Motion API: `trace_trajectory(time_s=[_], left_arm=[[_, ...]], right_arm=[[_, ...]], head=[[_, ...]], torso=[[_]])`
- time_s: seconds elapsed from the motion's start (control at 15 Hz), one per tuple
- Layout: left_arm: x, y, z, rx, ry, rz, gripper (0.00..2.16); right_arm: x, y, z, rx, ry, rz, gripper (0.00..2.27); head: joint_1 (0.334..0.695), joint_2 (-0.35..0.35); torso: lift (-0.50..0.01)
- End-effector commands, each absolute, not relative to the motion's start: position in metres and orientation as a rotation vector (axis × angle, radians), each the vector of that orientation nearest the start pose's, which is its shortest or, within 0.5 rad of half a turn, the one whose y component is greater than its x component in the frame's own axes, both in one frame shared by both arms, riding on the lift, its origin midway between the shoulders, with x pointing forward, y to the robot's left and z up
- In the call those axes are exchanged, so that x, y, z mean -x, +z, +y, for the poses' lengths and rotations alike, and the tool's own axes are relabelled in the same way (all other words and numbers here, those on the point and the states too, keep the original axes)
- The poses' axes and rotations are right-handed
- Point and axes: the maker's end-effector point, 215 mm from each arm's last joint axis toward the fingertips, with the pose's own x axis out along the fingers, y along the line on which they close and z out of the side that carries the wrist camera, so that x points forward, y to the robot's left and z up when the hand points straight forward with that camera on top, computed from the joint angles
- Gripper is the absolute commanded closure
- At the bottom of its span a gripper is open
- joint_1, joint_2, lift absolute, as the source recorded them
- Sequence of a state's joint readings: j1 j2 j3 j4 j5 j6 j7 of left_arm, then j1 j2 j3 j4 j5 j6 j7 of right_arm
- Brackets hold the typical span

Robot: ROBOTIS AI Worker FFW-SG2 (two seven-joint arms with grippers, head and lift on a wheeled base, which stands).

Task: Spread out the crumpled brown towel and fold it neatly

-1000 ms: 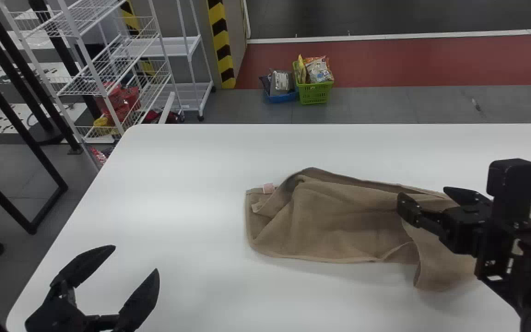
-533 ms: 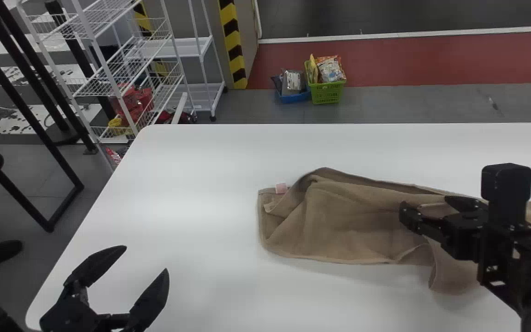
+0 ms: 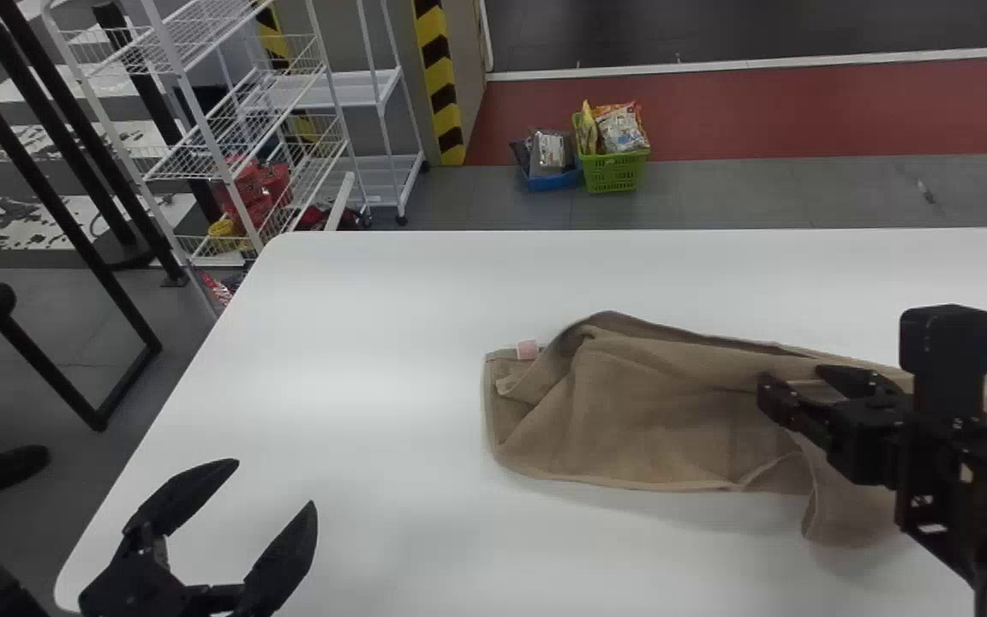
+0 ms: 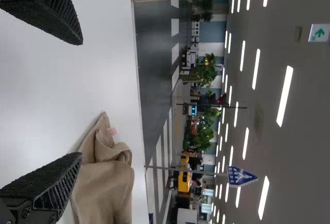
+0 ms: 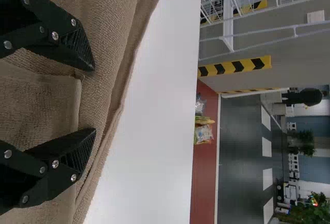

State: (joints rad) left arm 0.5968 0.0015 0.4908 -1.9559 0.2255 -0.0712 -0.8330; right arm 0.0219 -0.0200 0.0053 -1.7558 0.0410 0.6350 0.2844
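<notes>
Reading our head view as a clock face, we have our left gripper [image 3: 276, 484] at eight o'clock over the white table [image 3: 373, 343], its fingers spread wide and nothing between them. At ten o'clock, past the table, stands a white wire rack [image 3: 288, 94]. Near one o'clock on the floor we see a blue basket [image 3: 555, 182] just beside a green basket [image 3: 615, 174]. The crumpled brown towel [image 3: 656, 420] lies on the table from near the centre out toward three and four o'clock, a pink tag [image 3: 528, 350] at its left end. Between three and four, our right gripper [image 3: 789, 382] is over the towel, fingers apart; we can't tell whether they touch it.
</notes>
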Motion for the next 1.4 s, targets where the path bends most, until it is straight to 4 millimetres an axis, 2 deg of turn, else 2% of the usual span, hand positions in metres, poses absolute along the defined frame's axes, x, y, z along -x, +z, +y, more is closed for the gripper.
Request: trace_trajectory(time_s=[0.0,0.27,0.4,0.6,0.93,1.0,1.07,1.13,1.2,1.33], left_arm=[[-0.353,-0.371,0.323,0.013,-0.379,0.091,0.03],[-0.352,-0.369,0.326,0.013,-0.378,0.087,0.03],[-0.352,-0.368,0.327,0.016,-0.377,0.085,0.03],[-0.351,-0.368,0.328,0.018,-0.378,0.084,0.03],[-0.351,-0.371,0.328,0.021,-0.376,0.087,0.03],[-0.351,-0.372,0.328,0.023,-0.376,0.09,0.03],[-0.351,-0.372,0.328,0.023,-0.375,0.09,0.03],[-0.351,-0.373,0.328,0.024,-0.376,0.091,0.03],[-0.351,-0.373,0.328,0.024,-0.376,0.091,0.03],[-0.35,-0.373,0.328,0.025,-0.376,0.092,0.03]], right_arm=[[-0.552,-0.439,-0.181,-0.009,0.261,0.481,0.53],[-0.543,-0.443,-0.183,-0.011,0.259,0.49,0.59],[-0.539,-0.436,-0.182,-0.01,0.261,0.483,0.59],[-0.532,-0.442,-0.183,-0.014,0.259,0.504,0.59],[-0.533,-0.442,-0.183,-0.014,0.257,0.505,0.59],[-0.534,-0.441,-0.183,-0.008,0.257,0.503,0.65],[-0.534,-0.442,-0.184,-0.006,0.255,0.511,0.95],[-0.534,-0.443,-0.184,-0.009,0.255,0.518,1.15],[-0.534,-0.444,-0.185,-0.009,0.254,0.521,1.17],[-0.534,-0.445,-0.189,-0.013,0.245,0.524,1.39]], head=[[0.695,0.177],[0.695,0.175],[0.695,0.176],[0.695,0.182],[0.695,0.184],[0.695,0.184],[0.695,0.184],[0.695,0.184],[0.695,0.183],[0.695,0.182]], torso=[[-0.128],[-0.128],[-0.128],[-0.128],[-0.128],[-0.128],[-0.128],[-0.128],[-0.128],[-0.128]])
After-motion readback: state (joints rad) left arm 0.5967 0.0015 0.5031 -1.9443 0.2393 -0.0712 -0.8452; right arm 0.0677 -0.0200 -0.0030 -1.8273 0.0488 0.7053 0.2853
